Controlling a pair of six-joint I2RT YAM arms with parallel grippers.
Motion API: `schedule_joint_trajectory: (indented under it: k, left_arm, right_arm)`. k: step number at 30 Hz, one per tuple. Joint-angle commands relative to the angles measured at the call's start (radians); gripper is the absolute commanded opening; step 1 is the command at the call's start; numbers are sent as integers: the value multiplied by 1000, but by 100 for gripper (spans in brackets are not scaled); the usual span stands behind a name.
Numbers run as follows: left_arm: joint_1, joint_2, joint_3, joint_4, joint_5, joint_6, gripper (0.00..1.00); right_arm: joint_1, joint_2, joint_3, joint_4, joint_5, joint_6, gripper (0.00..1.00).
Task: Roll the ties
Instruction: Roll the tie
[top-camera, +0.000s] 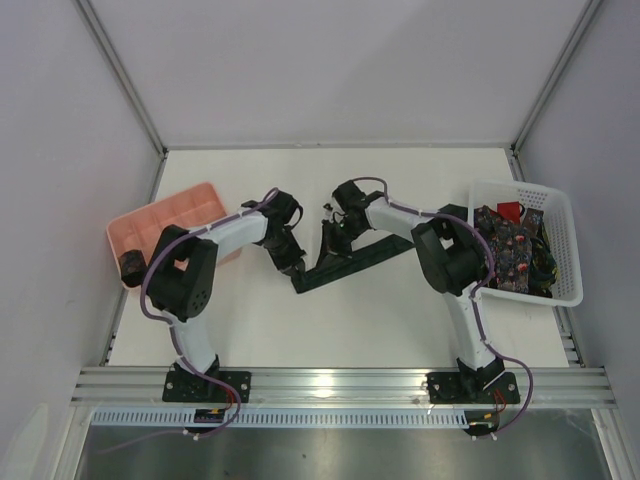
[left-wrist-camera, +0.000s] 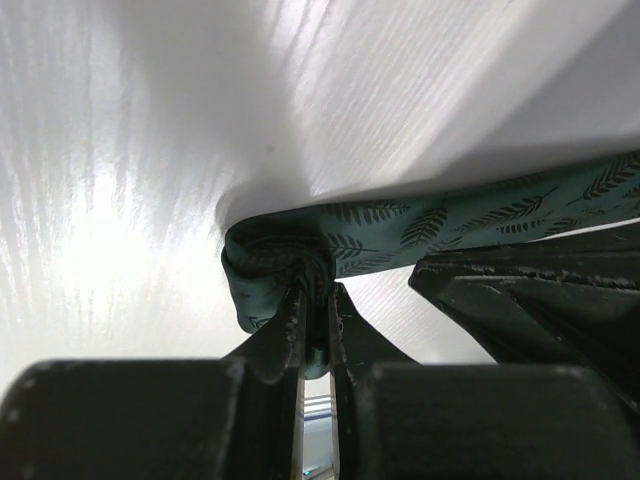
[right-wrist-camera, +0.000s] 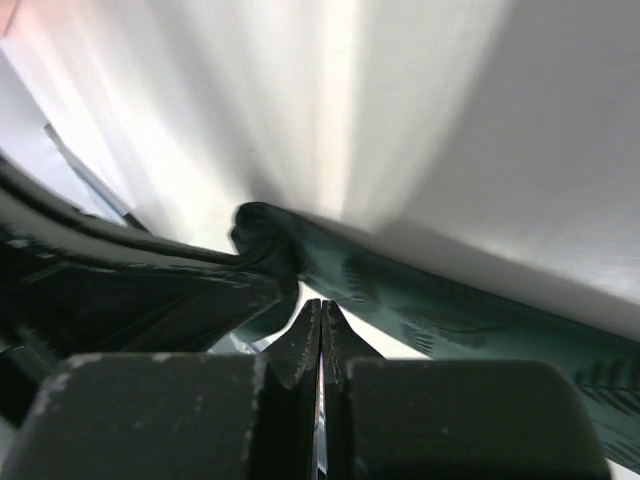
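A dark green leaf-print tie lies diagonally across the middle of the table. My left gripper is at its near left end. In the left wrist view the gripper is shut on the tie's curled end, and the rest of the tie runs off to the right. My right gripper hovers just beside it over the tie. In the right wrist view its jaws are shut with nothing between them, just short of the tie. The left gripper's dark finger shows at the left.
A pink compartment tray stands at the left, with a small dark rolled coil at its near end. A white lattice basket at the right holds a floral tie, a red tie and other dark ties.
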Motion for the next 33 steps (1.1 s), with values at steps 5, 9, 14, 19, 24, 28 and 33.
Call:
schedule_joint_trajectory:
  k: [5, 9, 14, 19, 24, 28, 33]
  left_arm:
    - [-24, 62, 70, -1, -50, 25, 22]
    - [-28, 60, 66, 21, -49, 40, 41]
    - [-33, 34, 61, 39, -34, 51, 52]
    - [-38, -16, 66, 71, -11, 77, 64]
    - [-39, -85, 61, 102, 26, 127, 79]
    - [-39, -141, 55, 117, 52, 155, 86]
    - [-39, -230, 23, 151, 92, 215, 88]
  right_arm:
    - [-27, -7, -45, 22, 30, -26, 0]
    - [-44, -19, -54, 25, 28, -30, 0]
    - [-55, -31, -72, 34, 30, -34, 0]
    - [-64, -22, -82, 39, 28, -42, 0]
    - [-87, -34, -89, 36, 26, -52, 0]
    - [-101, -41, -76, 22, 19, -68, 0]
    - [-109, -60, -53, -12, 17, -79, 0]
